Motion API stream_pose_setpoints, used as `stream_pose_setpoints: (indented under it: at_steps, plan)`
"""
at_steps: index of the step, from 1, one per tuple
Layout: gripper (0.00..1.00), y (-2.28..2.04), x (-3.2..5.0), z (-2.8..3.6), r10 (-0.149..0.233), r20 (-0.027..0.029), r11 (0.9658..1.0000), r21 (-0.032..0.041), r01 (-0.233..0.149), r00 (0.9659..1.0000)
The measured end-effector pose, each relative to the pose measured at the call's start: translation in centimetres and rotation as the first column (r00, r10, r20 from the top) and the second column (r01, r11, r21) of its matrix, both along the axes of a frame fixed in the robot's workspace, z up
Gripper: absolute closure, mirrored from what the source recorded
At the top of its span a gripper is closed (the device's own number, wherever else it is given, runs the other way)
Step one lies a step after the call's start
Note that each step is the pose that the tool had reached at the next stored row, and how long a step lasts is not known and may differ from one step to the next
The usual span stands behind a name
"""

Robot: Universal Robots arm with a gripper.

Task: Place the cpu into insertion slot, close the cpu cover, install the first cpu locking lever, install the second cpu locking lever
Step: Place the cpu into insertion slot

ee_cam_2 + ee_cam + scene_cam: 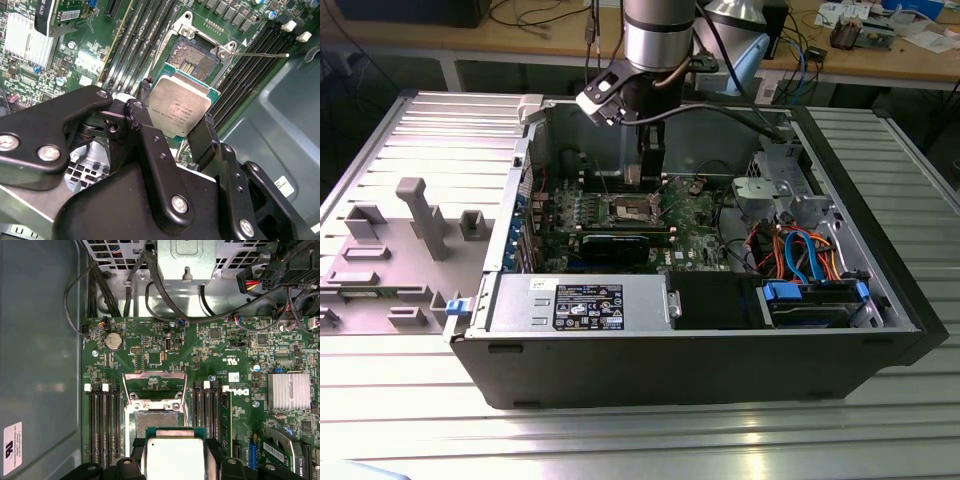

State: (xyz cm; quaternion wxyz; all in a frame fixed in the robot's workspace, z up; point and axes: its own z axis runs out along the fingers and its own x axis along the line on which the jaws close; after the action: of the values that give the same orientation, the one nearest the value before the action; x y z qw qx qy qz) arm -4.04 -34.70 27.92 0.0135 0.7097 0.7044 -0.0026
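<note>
**The cpu [180, 107] held over the insertion slot [194, 56]**

It is clamped by two opposite edges between the fingers of the gripper [176, 106], which are closed only to its width (silver top facing up). It is held just above the slot, not seated. In the first wrist view the cpu cover [155, 382] is seen swung open.
</note>
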Motion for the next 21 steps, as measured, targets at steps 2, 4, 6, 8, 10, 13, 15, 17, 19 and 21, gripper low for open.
stream_pose_setpoints:
  at_steps: [2,4,6,8,10,13,15,17,19,21]
  plan:
    - [0.45,0.02,0.0,-0.17,0.0,0.0,1.0,0.0001,0.0,1.0]
    - [0.45,0.02,0.0,-0.4,0.0,0.0,1.0,0.0,0.0,1.0]
    - [0.45,0.02,0.0,-0.44,0.0,0.0,1.0,0.0,0.0,1.0]
    - [0.45,0.02,0.0,-0.5,0.0,0.0,1.0,0.0,0.0,1.0]
    - [0.45,0.02,0.0,-0.58,0.0,0.0,1.0,0.0,0.0,1.0]
    - [0.45,0.02,0.0,-0.63,0.0,0.0,1.0,0.0,0.0,1.0]
    - [0.45,0.02,0.0,-0.69,0.0,0.0,1.0,-0.0001,0.0,1.0]
    - [0.45,0.02,0.0,-0.76,0.0,0.0,1.0,0.0,0.0,1.0]
    - [0.45,0.02,0.0,-0.8,0.0,0.0001,1.0,0.0001,0.0,1.0]
    - [0.45,0.02,0.0,-0.83,0.0,0.0001,1.0,0.0,0.0,1.0]
